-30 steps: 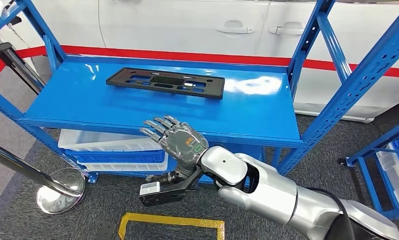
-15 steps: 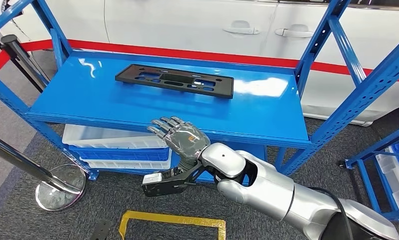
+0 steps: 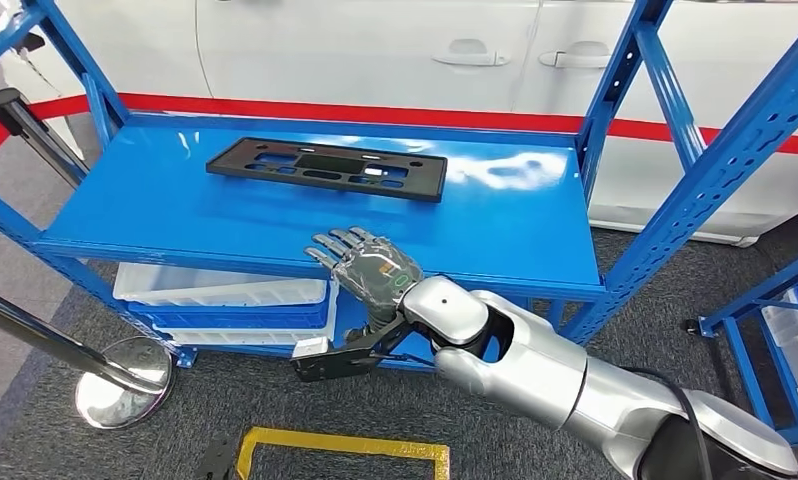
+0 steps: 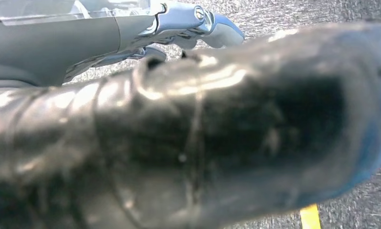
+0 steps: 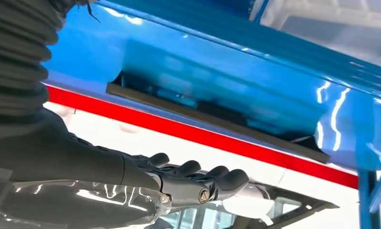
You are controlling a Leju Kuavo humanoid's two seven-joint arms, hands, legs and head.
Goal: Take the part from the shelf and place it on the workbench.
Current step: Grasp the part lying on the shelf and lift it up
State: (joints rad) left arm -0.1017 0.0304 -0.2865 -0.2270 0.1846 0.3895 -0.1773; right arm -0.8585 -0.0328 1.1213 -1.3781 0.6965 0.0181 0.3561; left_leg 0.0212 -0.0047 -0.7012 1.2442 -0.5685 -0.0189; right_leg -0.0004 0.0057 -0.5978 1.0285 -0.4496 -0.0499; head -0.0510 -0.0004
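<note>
A flat black plastic part (image 3: 325, 168) with several cut-outs lies on the blue shelf (image 3: 225, 220), toward its back. My right hand (image 3: 370, 270) hovers at the shelf's front edge, fingers stretched out and slightly apart, holding nothing, a good hand's length short of the part. In the right wrist view the dark fingers (image 5: 198, 183) reach out flat, and the part (image 5: 217, 121) shows as a thin dark slab on the blue surface. My left hand (image 4: 188, 143) is a dark blur close to the left wrist camera, with its fingers showing clearly at the top.
White and blue bins (image 3: 225, 300) are stacked under the shelf. Blue uprights (image 3: 715, 170) frame the shelf at both sides. A chrome stanchion base (image 3: 120, 380) stands at the left, yellow floor tape (image 3: 335, 445) lies below, and a white car (image 3: 375, 50) is behind.
The camera swayed a little between frames. My right hand has crept slightly forward over the shelf's front edge, still holding nothing. The part has not moved.
</note>
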